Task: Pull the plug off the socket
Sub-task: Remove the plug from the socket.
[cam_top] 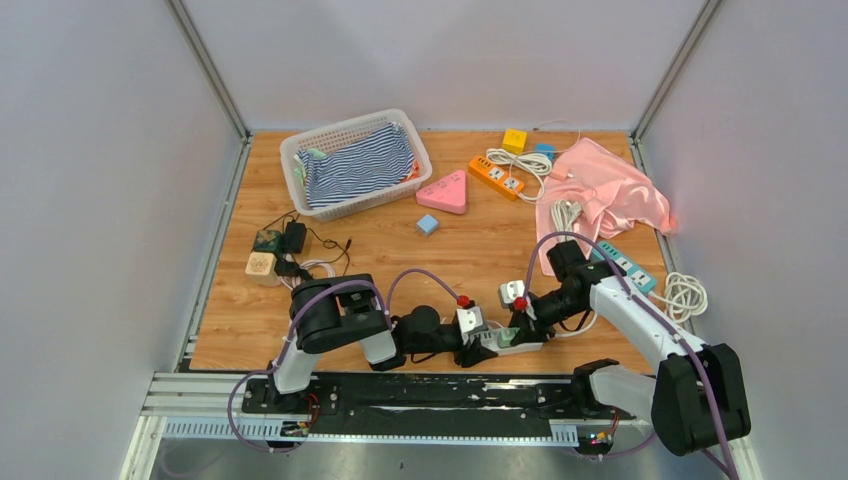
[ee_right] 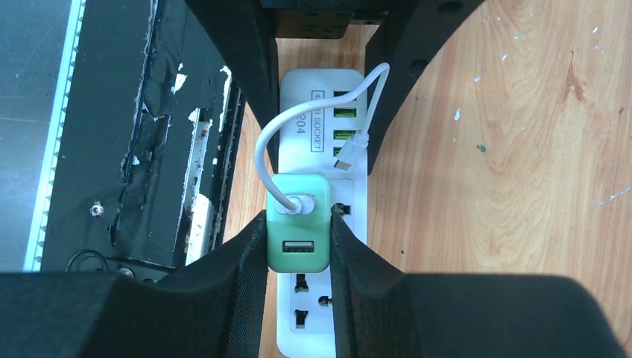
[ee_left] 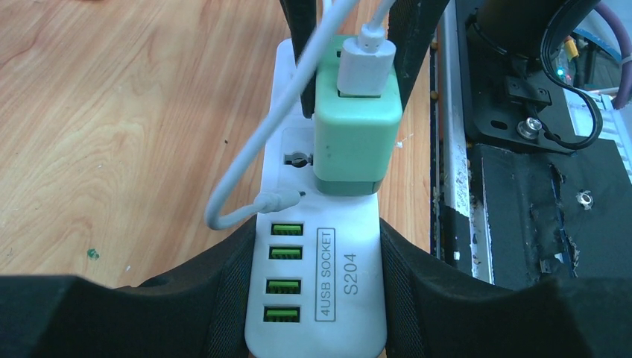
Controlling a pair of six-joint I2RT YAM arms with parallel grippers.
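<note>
Right gripper [ee_right: 298,257] clamps plug [ee_right: 296,227], left gripper [ee_left: 313,253] socket [ee_left: 350,287] (table edge [ee_left: 419,179] beside).

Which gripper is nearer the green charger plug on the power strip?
Right. The right gripper is shut on the sides of the green charger plug; the left gripper clamps the white power strip at its USB end, just short of the plug.

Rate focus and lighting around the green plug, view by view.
Left wrist: mint-green square charger plug and white plastic power strip sharp, its print legible; the near black fingers soft and dark. Right wrist: same plug crisp, fingers blurred. Top external: even light, no glare, plug tiny.
</note>
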